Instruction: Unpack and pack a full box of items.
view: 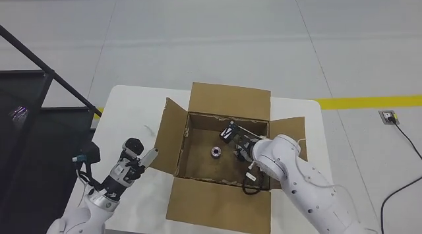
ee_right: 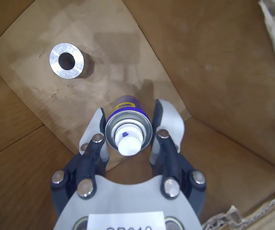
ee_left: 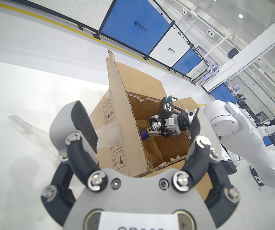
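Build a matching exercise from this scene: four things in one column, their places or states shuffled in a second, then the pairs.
1. spray can
2. metal tube
3. left gripper
4. box

A. open, outside the box
B. standing on the box floor
C. flaps spread, on the table
D. clamped in the right gripper

Pairs: 1-D, 2-B, 3-A, 4-C
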Tool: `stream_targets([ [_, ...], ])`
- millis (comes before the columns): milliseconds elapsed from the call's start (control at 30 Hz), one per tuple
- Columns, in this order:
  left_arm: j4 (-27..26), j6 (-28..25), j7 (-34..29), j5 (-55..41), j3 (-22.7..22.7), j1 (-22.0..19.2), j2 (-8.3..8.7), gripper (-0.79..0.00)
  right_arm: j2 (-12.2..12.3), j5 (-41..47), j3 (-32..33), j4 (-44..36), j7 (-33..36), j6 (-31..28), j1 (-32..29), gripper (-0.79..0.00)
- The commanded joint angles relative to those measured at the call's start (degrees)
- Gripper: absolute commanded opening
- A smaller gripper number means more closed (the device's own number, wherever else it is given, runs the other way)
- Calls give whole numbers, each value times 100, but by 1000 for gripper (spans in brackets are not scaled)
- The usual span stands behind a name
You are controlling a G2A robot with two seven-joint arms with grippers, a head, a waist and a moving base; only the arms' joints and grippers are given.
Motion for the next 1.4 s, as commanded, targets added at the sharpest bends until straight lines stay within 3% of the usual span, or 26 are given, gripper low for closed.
stream_targets([
  [0,21,-10,-21,-20,7,-26,6,0,7,38,42,-139,-8,-20,-57,-785],
  [200,90,-63,-66,-88,-10,-102,26,0,148,-180,490,-1457,3,-14,-559,-785],
  [433,277,-249,-143,-219,28,-272,51,0,391,-1295,1633,-4210,42,747,-1866,-785],
  [633,552,-390,-198,-319,107,-474,69,0,471,-1786,2666,-5275,-287,1328,-2697,-785],
  [867,756,-475,-314,-402,161,-679,95,0,482,-1942,3485,-5165,-254,1727,-2992,-785],
  [1100,934,-520,-358,-472,178,-802,120,0,490,-1824,3919,-4084,-22,1660,-2818,-785],
  [1367,990,-554,-310,-550,92,-833,151,0,513,-1241,4133,-2596,-166,1117,-2398,-785],
])
